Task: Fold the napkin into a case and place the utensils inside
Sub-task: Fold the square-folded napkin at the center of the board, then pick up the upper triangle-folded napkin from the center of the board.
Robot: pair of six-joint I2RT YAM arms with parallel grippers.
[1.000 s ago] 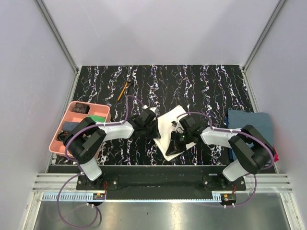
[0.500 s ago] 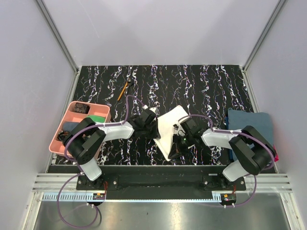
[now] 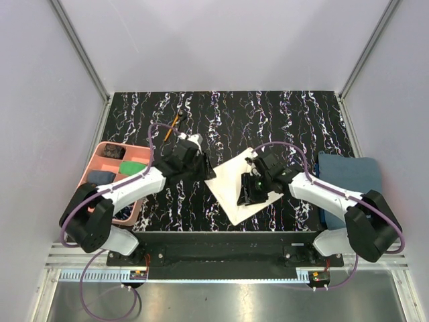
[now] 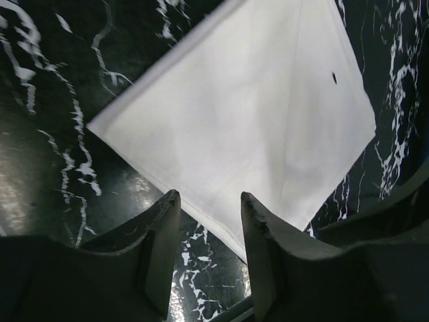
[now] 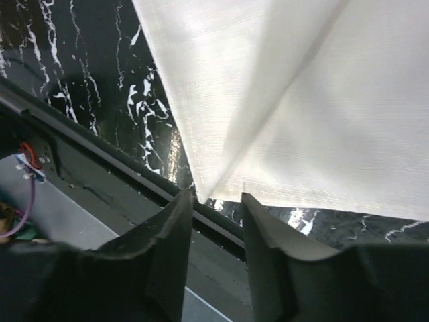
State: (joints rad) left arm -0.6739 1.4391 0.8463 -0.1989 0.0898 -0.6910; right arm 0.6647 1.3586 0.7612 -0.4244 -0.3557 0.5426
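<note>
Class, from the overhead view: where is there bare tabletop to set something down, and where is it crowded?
Bare: the far strip behind the napkin, right of the orange stick; also the near patch between pink tray and napkin. Crowded: the middle around the napkin.

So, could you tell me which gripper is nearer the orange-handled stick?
Left. The left gripper is just front-right of the orange-handled stick, beside the napkin; the right gripper is over the napkin, farther away.

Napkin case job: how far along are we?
Early. Done: nothing; the napkin lies spread open, with only one soft crease. In hand: right end effector poised at its near corner, jaws apart; left end effector open beside it. Left: all the folding, then loading the orange-handled stick, lying far back on the left.
</note>
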